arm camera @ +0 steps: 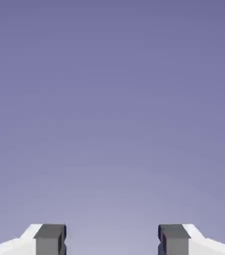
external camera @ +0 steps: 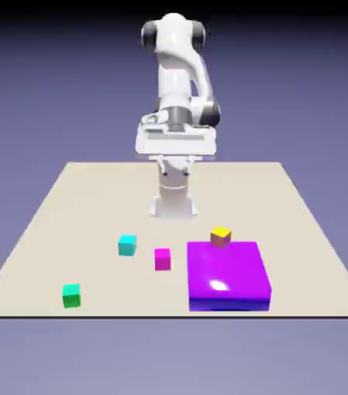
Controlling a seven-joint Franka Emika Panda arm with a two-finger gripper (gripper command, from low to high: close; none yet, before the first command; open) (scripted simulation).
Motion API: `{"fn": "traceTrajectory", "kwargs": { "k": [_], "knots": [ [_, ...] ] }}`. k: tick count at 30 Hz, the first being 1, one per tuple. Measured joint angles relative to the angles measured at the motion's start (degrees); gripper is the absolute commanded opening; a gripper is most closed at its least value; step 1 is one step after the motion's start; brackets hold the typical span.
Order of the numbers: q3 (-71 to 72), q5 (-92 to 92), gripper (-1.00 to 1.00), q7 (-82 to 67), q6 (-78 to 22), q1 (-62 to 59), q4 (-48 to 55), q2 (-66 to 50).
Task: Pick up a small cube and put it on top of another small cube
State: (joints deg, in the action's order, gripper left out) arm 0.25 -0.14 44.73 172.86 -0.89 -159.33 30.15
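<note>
Cubes, four in number, were seen in the exterior view, all toward the near part of the pale table [external camera: 99, 200]. The green cube [external camera: 71, 295] was found nearest the exterior view's left, close to the table's near edge. The cyan cube [external camera: 127, 245] was noted farther back and more toward the middle. The magenta cube [external camera: 163, 259] was observed between the cyan cube and a broad purple block [external camera: 227, 270], a little nearer the camera than the cyan one and apart from both. The yellow cube [external camera: 221, 236] was seen at the far edge of the purple block; whether it was rested on the block or set just behind it could not be determined. Which two cubes were meant for stacking could not be established from their look. The white arm [external camera: 175, 77] was seen raised over its base [external camera: 174, 207], with the gripper [external camera: 176, 169] held above the table's far part, well apart from every cube.

In the hand view, the two grey fingertips [arm camera: 50, 239] were shown at the bottom, spread wide from each other. The gripper was found open, with only the blue-violet backdrop [arm camera: 112, 124] framed between and above its tips.
</note>
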Motion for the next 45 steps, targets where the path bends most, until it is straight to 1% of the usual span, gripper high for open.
{"fn": "traceTrajectory", "kwargs": {
  "k": [27, 29, 33, 34, 36, 40, 45],
  "knots": [
    [5.58, -3.08, 0.0, 50.96, -25.58, -35.2, 37.37, -56.06],
    [5.62, -3.11, 0.0, 51.33, -25.77, -35.46, 37.64, -56.47],
    [4.54, -4.08, 0.0, 51.99, -19.3, -34.54, 39.47, -64.76],
    [4.41, -4.2, -1.0, 52.07, -18.54, -34.43, 39.68, -65.73],
    [4.41, -4.19, -1.0, 52.07, -18.53, -34.43, 39.68, -65.74],
    [5.5, -3.18, -1.0, 51.37, -24.96, -35.35, 37.85, -57.44],
    [12.2, 2.85, -1.0, 54.12, -24.86, -35.9, 28.23, -47.5]
  ]
}}
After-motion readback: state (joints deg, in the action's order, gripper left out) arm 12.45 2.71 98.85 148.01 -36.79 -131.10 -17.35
